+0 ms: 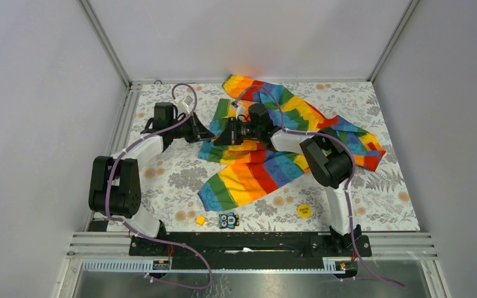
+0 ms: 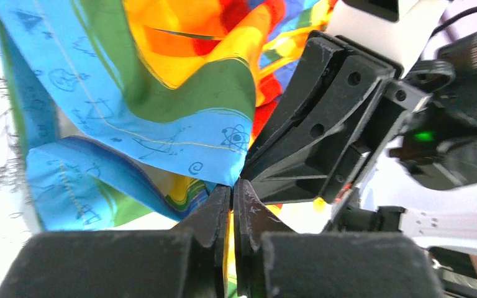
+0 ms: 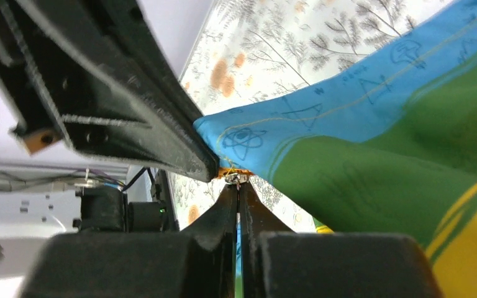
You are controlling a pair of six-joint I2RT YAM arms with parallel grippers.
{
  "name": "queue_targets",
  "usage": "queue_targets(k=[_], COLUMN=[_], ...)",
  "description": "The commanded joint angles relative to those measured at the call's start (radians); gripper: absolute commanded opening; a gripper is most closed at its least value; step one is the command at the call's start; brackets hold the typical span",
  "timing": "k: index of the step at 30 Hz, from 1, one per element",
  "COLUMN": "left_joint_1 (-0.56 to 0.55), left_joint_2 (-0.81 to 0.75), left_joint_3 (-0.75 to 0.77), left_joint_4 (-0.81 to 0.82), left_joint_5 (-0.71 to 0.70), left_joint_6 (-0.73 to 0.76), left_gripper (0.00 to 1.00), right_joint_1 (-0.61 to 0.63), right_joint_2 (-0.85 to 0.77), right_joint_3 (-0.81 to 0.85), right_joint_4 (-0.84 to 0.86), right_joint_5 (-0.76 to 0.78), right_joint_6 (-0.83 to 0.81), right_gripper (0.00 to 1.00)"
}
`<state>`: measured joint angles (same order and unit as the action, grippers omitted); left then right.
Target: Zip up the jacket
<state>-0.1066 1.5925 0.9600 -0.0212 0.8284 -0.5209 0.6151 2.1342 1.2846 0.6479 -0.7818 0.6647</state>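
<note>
The rainbow-striped jacket (image 1: 267, 158) lies spread on the flowered table, one sleeve toward the back right. Both grippers meet at its blue bottom corner on the left side. My left gripper (image 1: 210, 131) is shut, with orange zipper tape pinched between its jaws (image 2: 231, 189), under the blue and green hem (image 2: 180, 124). My right gripper (image 1: 225, 138) is shut on the small metal zipper pull (image 3: 236, 179) at the tip of the blue corner (image 3: 267, 133). Each gripper's black fingers fill the other's wrist view: the right gripper's in the left wrist view (image 2: 323, 124), the left gripper's in the right wrist view (image 3: 130, 105).
A yellow disc (image 1: 303, 210), a small yellow cube (image 1: 200, 220) and an owl-printed card (image 1: 228, 220) lie near the front edge. Grey walls and metal rails (image 1: 124, 118) bound the table on the left, back and right.
</note>
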Motion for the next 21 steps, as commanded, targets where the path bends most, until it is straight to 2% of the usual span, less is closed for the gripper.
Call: queue_targets(k=[1, 3, 5, 8, 11, 13, 17, 21], left_joint_1=[0.008, 0.015, 0.015, 0.015, 0.015, 0.013, 0.014, 0.01], left_joint_2=[-0.082, -0.1, -0.092, -0.064, -0.043, -0.023, 0.015, 0.02], left_joint_3=[0.03, 0.013, 0.009, 0.008, 0.011, 0.009, -0.025, -0.042], left_joint_4=[-0.069, -0.043, -0.022, 0.013, 0.017, 0.046, 0.164, 0.193], left_joint_5=[-0.125, -0.124, -0.096, -0.04, -0.018, 0.007, 0.06, 0.052], left_joint_6=[0.079, 0.077, 0.066, 0.029, 0.01, -0.018, -0.13, -0.16], left_gripper=[0.0, 0.0, 0.0, 0.0, 0.0, 0.0, 0.14, 0.25], right_joint_1=[-0.031, -0.037, -0.034, -0.019, 0.008, 0.009, 0.016, 0.021], right_joint_2=[-0.056, -0.103, -0.1, -0.1, -0.105, -0.107, -0.087, -0.083], right_joint_3=[0.118, 0.074, 0.103, 0.109, 0.151, 0.141, 0.167, 0.165], right_joint_4=[-0.591, -0.631, -0.725, -0.644, -0.612, -0.533, -0.484, -0.454], right_joint_5=[0.23, 0.294, 0.327, 0.25, 0.239, 0.202, 0.161, 0.153], right_joint_6=[0.022, -0.009, -0.074, -0.094, -0.12, -0.07, -0.036, -0.026], right_gripper=[0.0, 0.0, 0.0, 0.0, 0.0, 0.0, 0.0, 0.0])
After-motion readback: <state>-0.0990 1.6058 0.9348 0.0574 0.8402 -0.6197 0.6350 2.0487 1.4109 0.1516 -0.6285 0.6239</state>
